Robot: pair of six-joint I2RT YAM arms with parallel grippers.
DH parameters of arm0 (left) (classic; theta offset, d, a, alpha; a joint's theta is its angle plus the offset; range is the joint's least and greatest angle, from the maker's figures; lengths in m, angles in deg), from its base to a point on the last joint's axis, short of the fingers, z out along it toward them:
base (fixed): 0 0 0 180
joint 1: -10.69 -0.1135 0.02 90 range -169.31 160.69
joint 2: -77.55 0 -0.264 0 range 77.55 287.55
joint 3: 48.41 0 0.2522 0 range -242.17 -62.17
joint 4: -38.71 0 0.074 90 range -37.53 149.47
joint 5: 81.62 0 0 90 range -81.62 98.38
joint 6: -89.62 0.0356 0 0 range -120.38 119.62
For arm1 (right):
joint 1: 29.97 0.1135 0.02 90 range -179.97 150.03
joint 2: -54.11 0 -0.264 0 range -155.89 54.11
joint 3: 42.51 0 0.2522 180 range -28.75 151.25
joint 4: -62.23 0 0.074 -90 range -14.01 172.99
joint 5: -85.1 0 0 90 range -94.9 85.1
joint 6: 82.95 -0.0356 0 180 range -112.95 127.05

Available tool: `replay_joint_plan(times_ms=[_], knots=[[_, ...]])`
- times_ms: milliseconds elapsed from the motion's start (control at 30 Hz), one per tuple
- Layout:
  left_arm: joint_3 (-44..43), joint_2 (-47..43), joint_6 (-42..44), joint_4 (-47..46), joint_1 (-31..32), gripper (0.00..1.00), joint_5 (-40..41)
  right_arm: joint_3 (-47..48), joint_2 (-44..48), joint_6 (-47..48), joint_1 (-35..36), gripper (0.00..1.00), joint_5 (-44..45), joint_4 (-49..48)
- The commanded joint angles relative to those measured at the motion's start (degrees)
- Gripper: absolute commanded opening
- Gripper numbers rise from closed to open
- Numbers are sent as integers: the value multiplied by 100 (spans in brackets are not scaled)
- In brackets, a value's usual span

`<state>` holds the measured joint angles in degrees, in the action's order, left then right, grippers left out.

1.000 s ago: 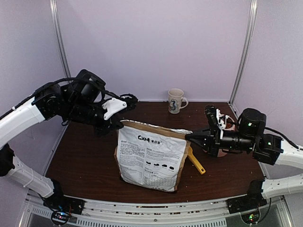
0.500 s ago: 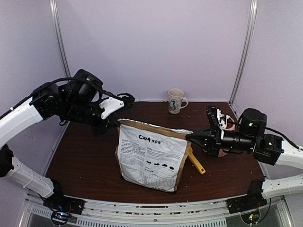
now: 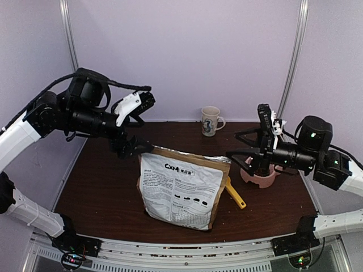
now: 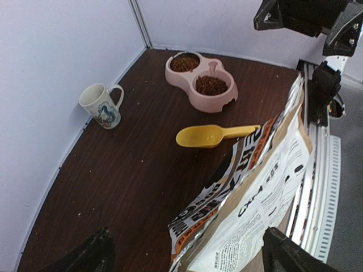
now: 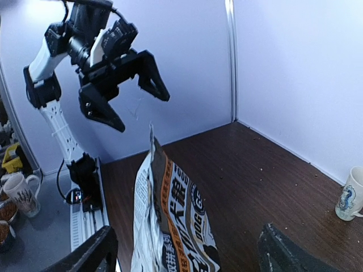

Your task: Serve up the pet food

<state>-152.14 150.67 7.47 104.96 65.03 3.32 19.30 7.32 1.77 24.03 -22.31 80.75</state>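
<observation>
Both my claws spread wide, empty. Bag (image 3: pixel 181 187) upright on tabletop (image 3: pixel 96 187) between left claw (image 3: pixel 136 123) and right claw (image 3: pixel 245 136). Pet food (image 4: pixel 211 85) fills both wells of bowl (image 4: pixel 227 103), far right, near right claw; right arm nearer. Scoop (image 4: pixel 209 136) probably empty.

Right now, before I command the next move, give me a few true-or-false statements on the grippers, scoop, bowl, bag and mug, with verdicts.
1. The left gripper and right gripper are both open and empty. True.
2. The right gripper holds the yellow scoop. False: it lies on the table between the bag and the pink bowl.
3. Both compartments of the pink bowl hold kibble. True.
4. The bag lies flat. False: it stands upright.
5. The mug is tipped over. False: it stands upright.
</observation>
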Motion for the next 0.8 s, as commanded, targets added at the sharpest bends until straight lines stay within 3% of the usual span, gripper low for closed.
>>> replay_joint_plan(times_ms=[0, 200, 367, 633, 767], knots=[[-428, -17, -584, -791, -40, 96, -466, 934, -260, -321, -25, 90, 814, 926], [-631, 348, -1217, -1149, -621, 98, -175, 1693, -741, -672, -204, 92, 2071, 1828], [-206, 582, -1895, -1665, -1531, 98, -158, 1811, -992, -1293, -1187, 93, 1832, 2306], [1970, 27, -2864, -3165, -3705, 98, -363, 572, -730, -1508, -3457, 94, 1222, 2206], [3254, -623, -3241, -3911, -4869, 98, -12, -59, -424, -1401, -4693, 94, 892, 1973]])
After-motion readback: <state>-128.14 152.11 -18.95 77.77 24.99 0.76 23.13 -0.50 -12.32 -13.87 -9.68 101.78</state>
